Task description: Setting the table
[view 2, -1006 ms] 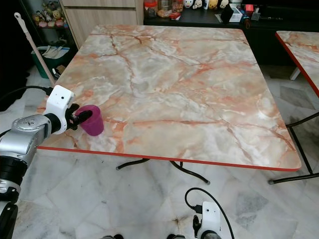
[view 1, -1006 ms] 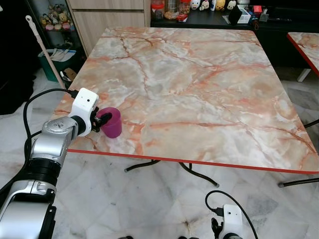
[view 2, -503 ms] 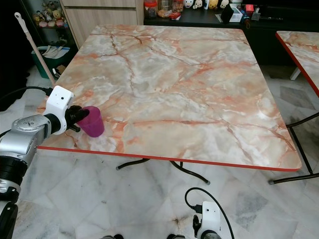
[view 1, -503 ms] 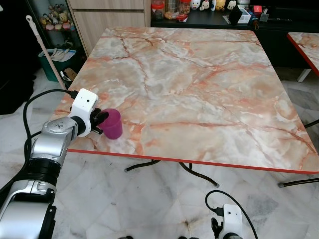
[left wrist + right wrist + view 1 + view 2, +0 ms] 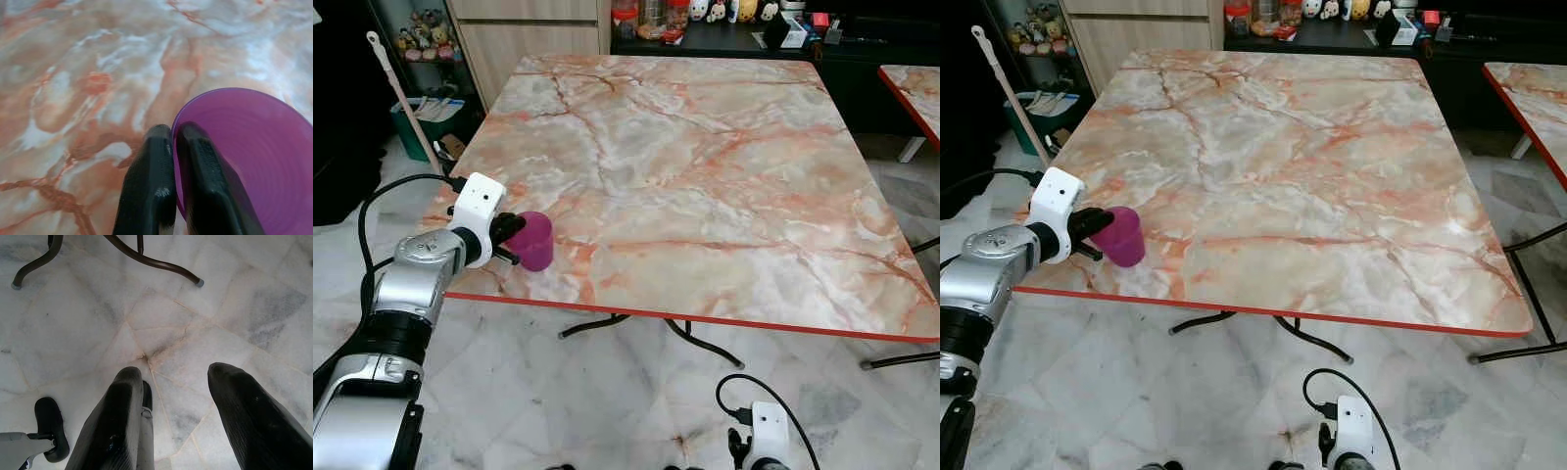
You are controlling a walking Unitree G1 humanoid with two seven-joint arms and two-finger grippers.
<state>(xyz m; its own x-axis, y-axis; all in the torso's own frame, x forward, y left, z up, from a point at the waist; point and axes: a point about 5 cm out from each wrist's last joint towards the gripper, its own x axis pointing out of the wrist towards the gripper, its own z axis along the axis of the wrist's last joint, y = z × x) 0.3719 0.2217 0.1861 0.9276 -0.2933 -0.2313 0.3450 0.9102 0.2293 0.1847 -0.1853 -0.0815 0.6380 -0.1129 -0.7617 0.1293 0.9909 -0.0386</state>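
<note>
We see the left gripper (image 5: 509, 240) pinched on the rim of a purple cup (image 5: 535, 241), one black finger inside the wall and the other outside it, as the left wrist view shows with the fingers (image 5: 151, 191) closed on the cup's thin edge. The cup stands on the marble table (image 5: 705, 166) near its front left corner, just in from the red front edge and close to the left edge. The silver left arm (image 5: 406, 294) reaches in from off the table's left side. Our right gripper (image 5: 171, 426) hangs low beneath the table's front edge, its two fingers spread wide apart over the pale tiled floor (image 5: 88, 318), holding nothing, with a curved dark table leg (image 5: 151, 259) beyond them.
</note>
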